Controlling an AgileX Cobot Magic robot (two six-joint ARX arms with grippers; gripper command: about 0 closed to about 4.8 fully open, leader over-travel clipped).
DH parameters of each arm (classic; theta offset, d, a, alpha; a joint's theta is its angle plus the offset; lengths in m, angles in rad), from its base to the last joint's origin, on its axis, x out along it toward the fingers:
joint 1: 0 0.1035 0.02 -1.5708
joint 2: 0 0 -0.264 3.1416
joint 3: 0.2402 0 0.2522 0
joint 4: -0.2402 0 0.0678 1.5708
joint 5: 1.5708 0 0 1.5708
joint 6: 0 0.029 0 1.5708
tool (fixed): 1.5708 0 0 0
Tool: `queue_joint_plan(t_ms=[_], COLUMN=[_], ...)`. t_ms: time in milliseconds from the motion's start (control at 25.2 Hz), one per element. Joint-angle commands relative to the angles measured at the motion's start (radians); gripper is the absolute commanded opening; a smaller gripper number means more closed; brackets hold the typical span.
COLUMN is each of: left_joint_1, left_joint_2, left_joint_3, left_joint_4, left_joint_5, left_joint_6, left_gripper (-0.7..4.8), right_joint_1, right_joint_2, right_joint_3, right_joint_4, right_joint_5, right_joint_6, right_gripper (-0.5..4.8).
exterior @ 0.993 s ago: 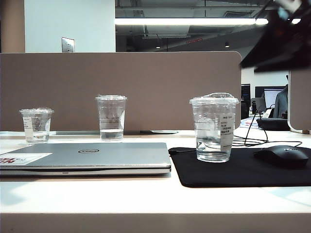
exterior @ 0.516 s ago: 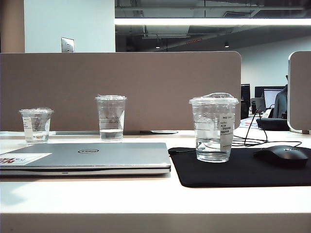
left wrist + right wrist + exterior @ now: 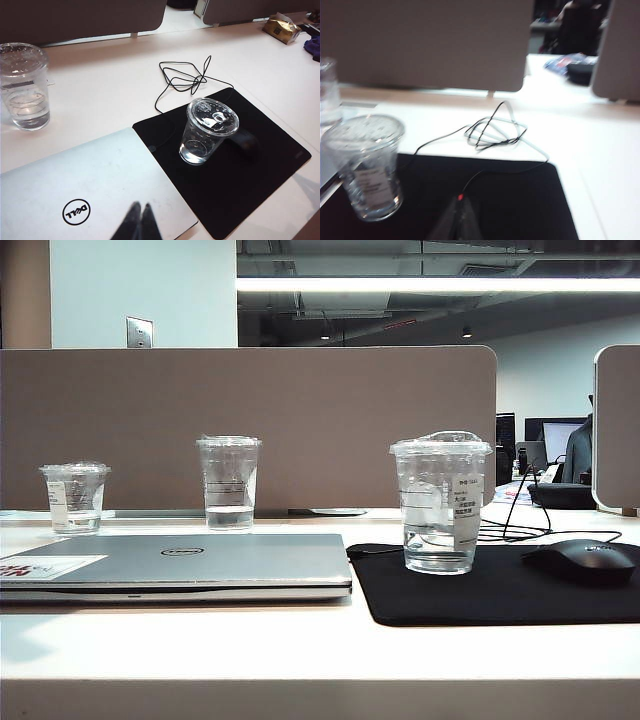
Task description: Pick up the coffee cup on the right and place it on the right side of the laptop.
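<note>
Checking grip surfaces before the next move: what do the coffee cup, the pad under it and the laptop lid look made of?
Coffee cup: clear thin plastic, glossy; see-through, with a white paper sticker. Pad: matte black, probably fabric over foam; no glare. Laptop lid: brushed silver-grey, metal or painted plastic. Left gripper and right gripper are shut, holding nothing.

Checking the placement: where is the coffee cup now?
In the exterior view the coffee cup stands upright right of centre, on the black mouse pad, just right of the closed laptop and left of the mouse.
</note>
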State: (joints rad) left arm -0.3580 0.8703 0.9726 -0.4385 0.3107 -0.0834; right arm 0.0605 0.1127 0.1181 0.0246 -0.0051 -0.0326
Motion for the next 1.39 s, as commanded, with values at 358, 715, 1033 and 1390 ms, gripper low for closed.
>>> queue_joint_plan(t_ms=[358,715,1033,1390], left_joint_1=[0.001,0.001,0.001,0.001], left_joint_2=[-0.002,-0.002,-0.002,-0.002], left_joint_3=[0.003,0.003,0.003,0.003], left_joint_4=[0.01,0.009,0.01,0.01], left_joint_5=[0.0,0.0,0.0,0.0], left_joint_6=[-0.003,-0.003,-0.003,-0.003], left_gripper=[-0.05,-0.05,-0.05,-0.05], right_joint_1=[-0.069,-0.065,-0.065,-0.065], right_joint_2=[-0.114,-0.114,-0.114,-0.114], right_joint_3=[-0.115,-0.117,-0.117,-0.117], right_joint_4=[0.049,0.144,0.133,0.133], right_joint_5=[-0.076,-0.04,0.01,0.01], right_joint_6=[0.003,0.021,0.032,0.032], right_gripper=[-0.08,-0.08,-0.08,-0.08])
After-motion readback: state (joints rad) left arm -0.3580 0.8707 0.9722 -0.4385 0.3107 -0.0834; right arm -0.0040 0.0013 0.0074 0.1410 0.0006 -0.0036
